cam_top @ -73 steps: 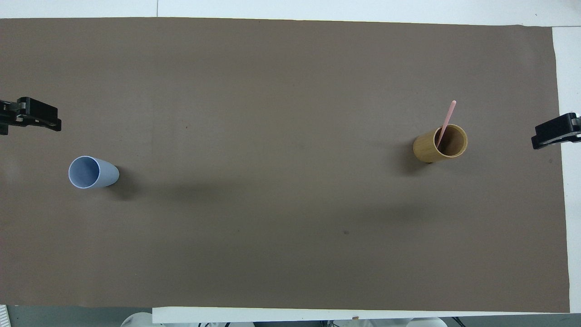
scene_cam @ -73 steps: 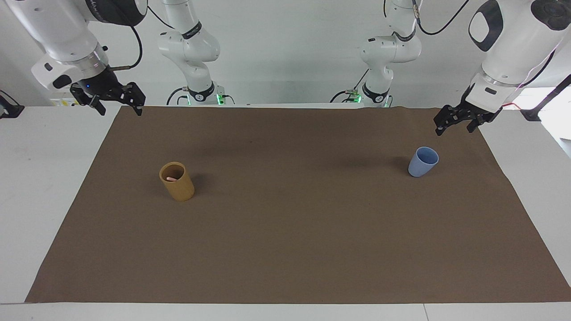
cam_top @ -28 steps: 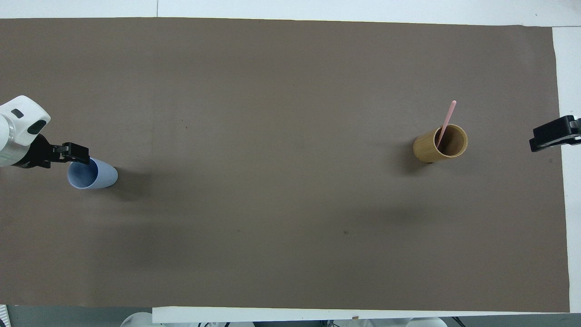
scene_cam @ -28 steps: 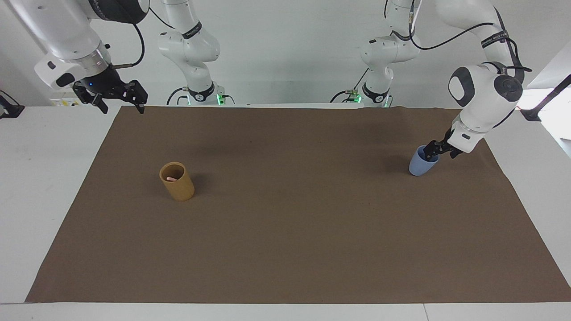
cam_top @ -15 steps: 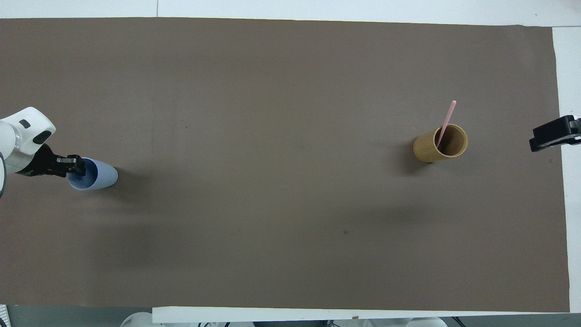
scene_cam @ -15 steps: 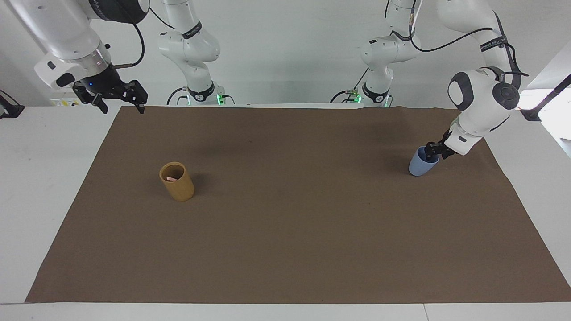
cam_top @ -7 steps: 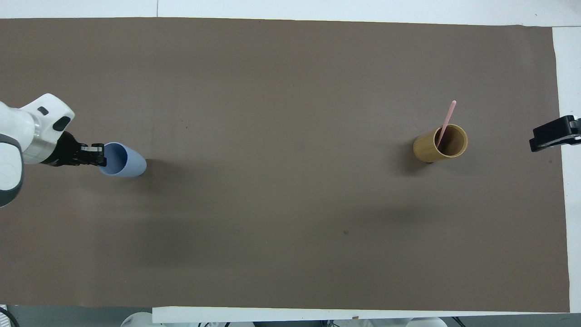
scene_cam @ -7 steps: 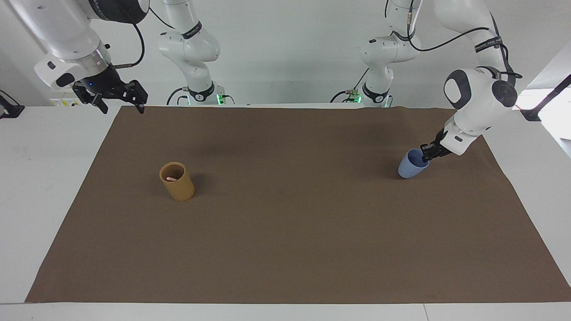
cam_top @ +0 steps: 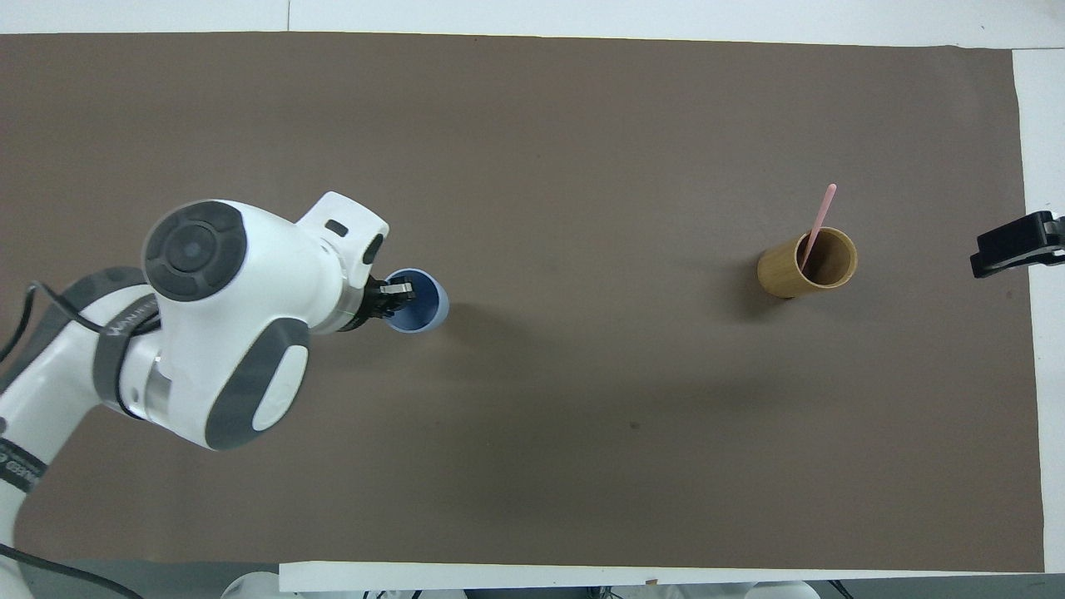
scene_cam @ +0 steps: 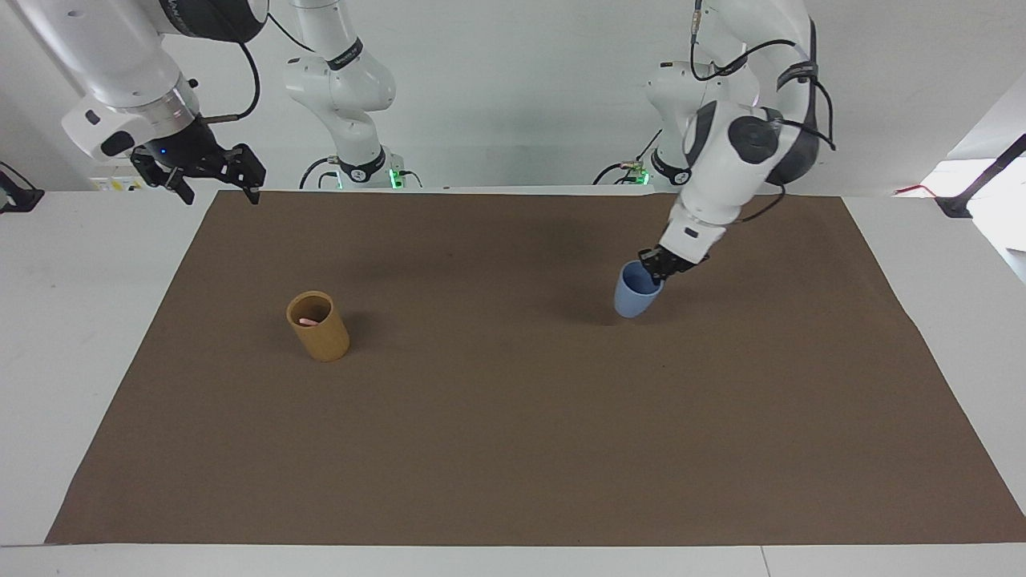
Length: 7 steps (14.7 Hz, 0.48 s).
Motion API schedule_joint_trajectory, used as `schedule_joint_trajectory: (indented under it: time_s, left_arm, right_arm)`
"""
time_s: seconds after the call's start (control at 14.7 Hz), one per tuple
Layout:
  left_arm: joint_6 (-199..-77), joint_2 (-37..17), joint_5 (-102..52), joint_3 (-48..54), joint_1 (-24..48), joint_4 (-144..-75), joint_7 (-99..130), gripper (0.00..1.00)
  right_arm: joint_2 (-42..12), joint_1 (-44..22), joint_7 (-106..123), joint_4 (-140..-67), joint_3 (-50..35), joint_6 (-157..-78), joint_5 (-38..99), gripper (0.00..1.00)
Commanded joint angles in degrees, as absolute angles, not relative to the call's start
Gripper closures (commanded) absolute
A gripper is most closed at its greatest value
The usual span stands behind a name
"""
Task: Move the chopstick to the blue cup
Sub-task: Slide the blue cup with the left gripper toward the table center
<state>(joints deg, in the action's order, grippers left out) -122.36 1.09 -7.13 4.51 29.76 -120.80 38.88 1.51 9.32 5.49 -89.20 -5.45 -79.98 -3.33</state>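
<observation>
Carried by the left gripper (scene_cam: 659,269), the blue cup (scene_cam: 636,293) now sits much closer to the middle of the brown mat (scene_cam: 513,449), no longer at the left arm's end, which shortens the trip for the chopstick (cam_top: 818,223) standing in the tan holder (cam_top: 805,266). Its fingers are clamped together on the cup's rim. The right gripper (scene_cam: 210,172) waits, spread wide and empty, above the mat's edge at the right arm's end.

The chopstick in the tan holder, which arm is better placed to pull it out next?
Probably the right. The right gripper hangs open at the end where the chopstick stands in the tan holder. The left gripper is shut on the blue cup.
</observation>
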Motion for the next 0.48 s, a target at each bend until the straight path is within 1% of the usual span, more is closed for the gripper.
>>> schedule_joint_trajectory:
  time_s: [0.0,0.27,0.34,0.41]
  left_arm:
    - [-128.4,-3.9,-7.5,3.2,33.8,-120.4,44.0,1.0]
    - [-131.7,-6.4,-7.5,3.1,33.2,-120.5,44.5,0.98]
    - [-131.7,-6.4,-7.5,3.1,33.0,-120.5,44.5,0.87]
    - [-131.4,-6.4,-7.5,3.1,33.0,-120.5,44.5,0.66]
  right_arm:
    - [2.5,9.7,6.0,-90.4,-5.5,-79.7,-2.3,0.0]
    - [2.5,9.7,6.0,-90.4,-5.5,-79.6,-2.3,0.0]
    - [2.5,9.8,6.2,-90.3,-5.5,-79.7,-2.3,0.0]
    - [2.5,9.8,6.2,-90.4,-5.5,-79.7,-2.3,0.0]
